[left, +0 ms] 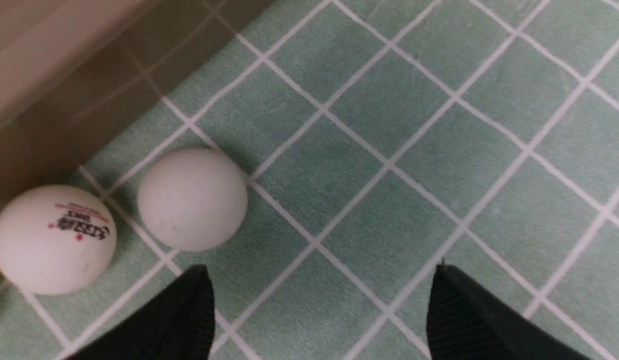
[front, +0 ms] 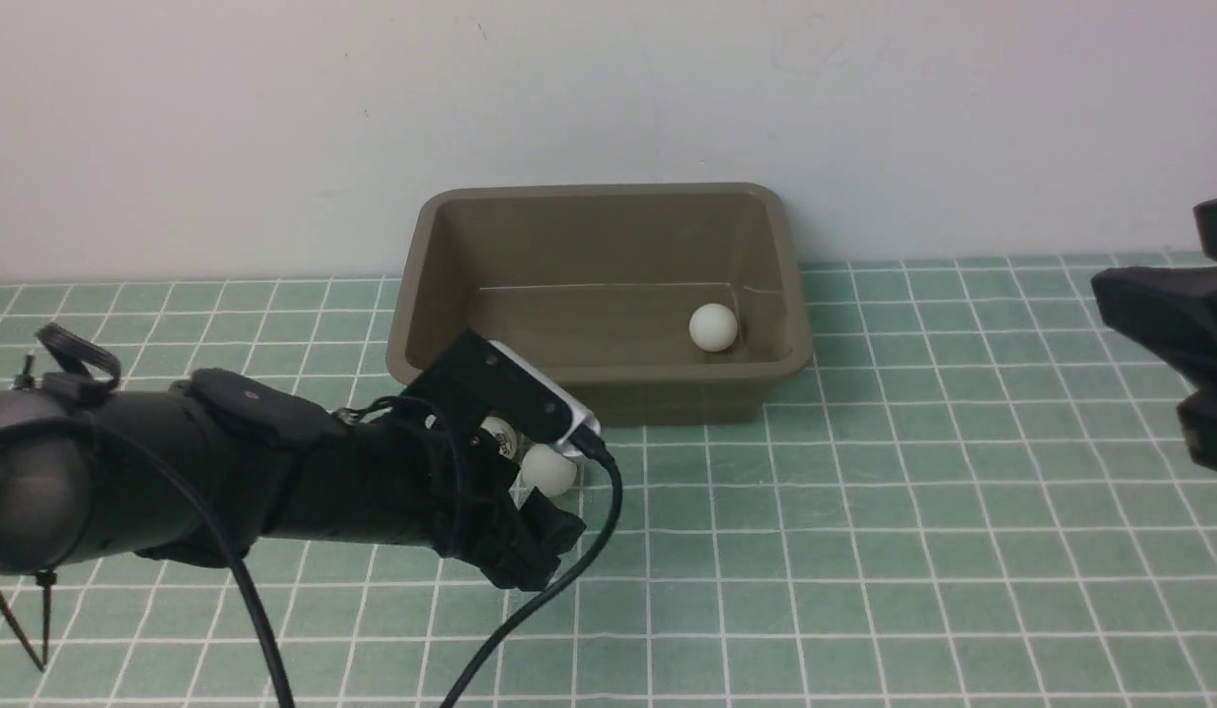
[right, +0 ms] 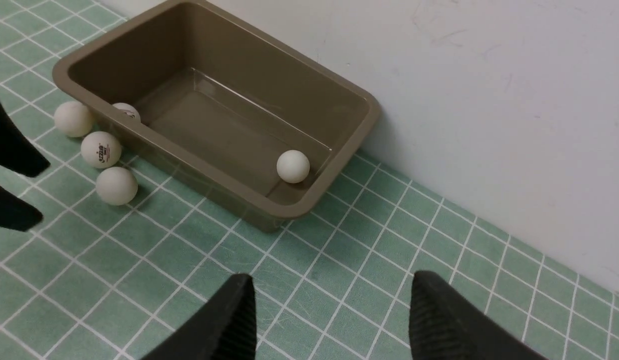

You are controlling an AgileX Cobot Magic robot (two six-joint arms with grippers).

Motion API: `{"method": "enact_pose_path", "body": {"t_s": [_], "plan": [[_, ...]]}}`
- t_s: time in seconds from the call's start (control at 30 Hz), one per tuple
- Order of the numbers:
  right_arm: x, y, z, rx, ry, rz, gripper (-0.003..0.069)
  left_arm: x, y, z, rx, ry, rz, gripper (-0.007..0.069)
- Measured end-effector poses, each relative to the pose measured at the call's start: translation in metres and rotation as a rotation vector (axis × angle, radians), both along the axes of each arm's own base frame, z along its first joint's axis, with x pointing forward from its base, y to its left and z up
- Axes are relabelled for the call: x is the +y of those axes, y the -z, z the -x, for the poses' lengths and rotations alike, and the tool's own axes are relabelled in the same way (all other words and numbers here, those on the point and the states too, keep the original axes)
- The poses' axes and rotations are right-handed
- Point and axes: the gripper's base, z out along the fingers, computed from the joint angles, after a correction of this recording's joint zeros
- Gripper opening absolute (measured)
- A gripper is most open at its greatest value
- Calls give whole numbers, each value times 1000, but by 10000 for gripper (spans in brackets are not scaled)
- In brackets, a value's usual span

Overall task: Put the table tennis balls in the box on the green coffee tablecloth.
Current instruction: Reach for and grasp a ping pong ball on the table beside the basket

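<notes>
The olive-brown box point(front: 427, 295) stands on the green coffee tablecloth point(front: 864, 551) against the wall. One table tennis ball point(front: 714, 326) lies inside it at its right end. Three balls lie on the cloth by its front left corner point(right: 73, 119) point(right: 100, 149) point(right: 116, 185). Another ball point(right: 125, 111) shows at the box's rim; which side of the wall it is on I cannot tell. My left gripper point(left: 319, 275) hangs open just above the cloth, empty. A plain ball point(left: 192, 199) and a printed ball point(left: 53, 239) sit beside one finger. My right gripper point(right: 332, 280) is open and empty, off to the right.
A pale wall point(front: 608, 98) rises directly behind the box. The left arm point(front: 176, 472) and its cable point(front: 530, 610) stretch over the cloth's left front. The right arm's dark wrist point(front: 1159, 315) shows at the right edge.
</notes>
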Motion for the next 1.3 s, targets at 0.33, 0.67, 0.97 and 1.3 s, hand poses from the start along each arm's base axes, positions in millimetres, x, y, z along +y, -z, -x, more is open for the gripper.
{"method": "enact_pose_path", "body": {"t_s": [0.33,0.67,0.97,1.3], "plan": [[0,0,0,-1,0,0,385,-17,11,-31,-17,-101,12,513],[0,0,0,-1,0,0,385,-24,23,-45,-12,-93,-4,513],[0,0,0,-1,0,0,385,-23,29,-47,-7,-100,-27,513],[0,-2,-1,-29,-4,7,385,-35,27,-39,45,17,81,513]]}}
